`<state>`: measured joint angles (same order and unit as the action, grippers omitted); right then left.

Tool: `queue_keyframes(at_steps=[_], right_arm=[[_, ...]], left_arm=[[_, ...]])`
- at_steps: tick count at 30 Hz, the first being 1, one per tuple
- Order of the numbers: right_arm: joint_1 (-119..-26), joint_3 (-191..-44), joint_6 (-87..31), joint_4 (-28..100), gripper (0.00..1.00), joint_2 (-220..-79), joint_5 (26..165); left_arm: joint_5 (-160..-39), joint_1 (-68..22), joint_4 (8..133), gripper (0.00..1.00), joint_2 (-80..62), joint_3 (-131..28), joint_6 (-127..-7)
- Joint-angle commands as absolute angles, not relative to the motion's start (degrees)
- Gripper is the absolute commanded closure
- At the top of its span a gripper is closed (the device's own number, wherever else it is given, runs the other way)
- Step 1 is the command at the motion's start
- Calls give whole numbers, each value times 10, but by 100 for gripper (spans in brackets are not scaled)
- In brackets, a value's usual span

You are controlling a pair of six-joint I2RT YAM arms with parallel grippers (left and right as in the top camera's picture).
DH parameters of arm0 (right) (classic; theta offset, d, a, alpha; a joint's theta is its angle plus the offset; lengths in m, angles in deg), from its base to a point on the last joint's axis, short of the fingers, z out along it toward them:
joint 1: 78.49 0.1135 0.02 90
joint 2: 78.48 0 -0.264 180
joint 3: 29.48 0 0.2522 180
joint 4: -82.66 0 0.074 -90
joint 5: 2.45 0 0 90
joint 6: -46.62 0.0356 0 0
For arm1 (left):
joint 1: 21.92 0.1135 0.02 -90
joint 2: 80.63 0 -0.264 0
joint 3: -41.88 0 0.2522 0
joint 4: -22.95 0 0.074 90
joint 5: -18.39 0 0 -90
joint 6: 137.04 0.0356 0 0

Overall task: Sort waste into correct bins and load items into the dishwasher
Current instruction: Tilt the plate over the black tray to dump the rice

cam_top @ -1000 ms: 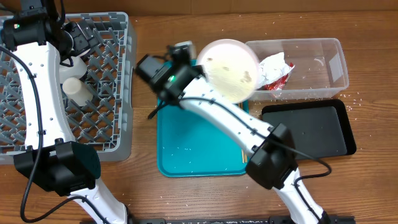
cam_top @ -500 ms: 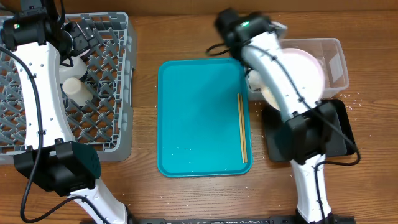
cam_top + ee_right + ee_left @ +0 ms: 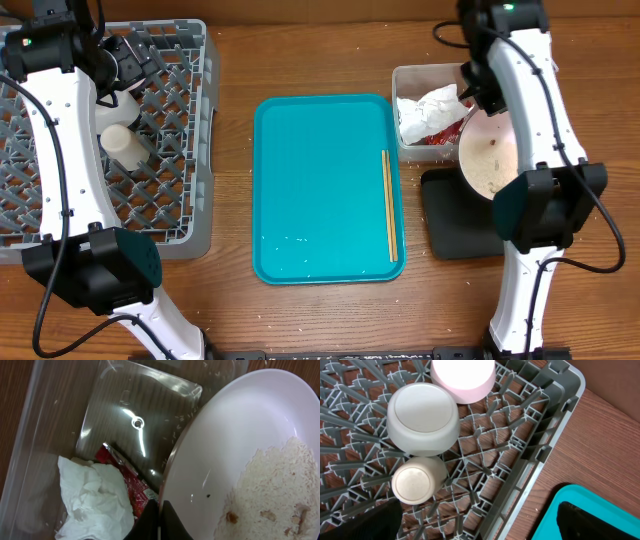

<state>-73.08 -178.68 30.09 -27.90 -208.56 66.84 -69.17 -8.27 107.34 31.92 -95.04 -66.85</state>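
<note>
Jaws of the right gripper (image 3: 160, 516) are clamped on the plate (image 3: 240, 450) by its rim. In a second it has swung from left of the clear tub (image 3: 140, 400) to tilt over it, so tipping looks next. The right wrist view shows rice (image 3: 272, 490) clinging, and napkin (image 3: 95, 500) and wrapper (image 3: 135, 485) inside the tub — the overhead misses the grains — while the left gripper (image 3: 480, 527), wide open and empty, hangs far left of the tub

White arm links (image 3: 62, 135), black joint housings (image 3: 540, 205), thin black cables (image 3: 48, 165), green lights (image 3: 27, 42).

A wooden table (image 3: 300, 60) bears grey rack (image 3: 192, 236), teal tray (image 3: 320, 190), clear tub (image 3: 425, 68), black tray (image 3: 445, 215).
</note>
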Motion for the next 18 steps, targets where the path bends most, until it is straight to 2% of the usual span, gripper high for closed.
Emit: queue_keyframes(at_steps=[1,8,14,18], right_arm=[[-746,-1805,332,-279,97,-2046,720],[-783,-1805,316,-281,97,-2010,742],[-833,-1804,238,-282,97,-1992,785],[-853,-1796,228,-281,97,-1992,818]], left_arm=[[-685,-81,1072,0,322,-954,-679],[-685,-81,1072,0,322,-954,-679],[-685,-81,1072,0,322,-954,-679],[-685,-81,1072,0,322,-954,-679]])
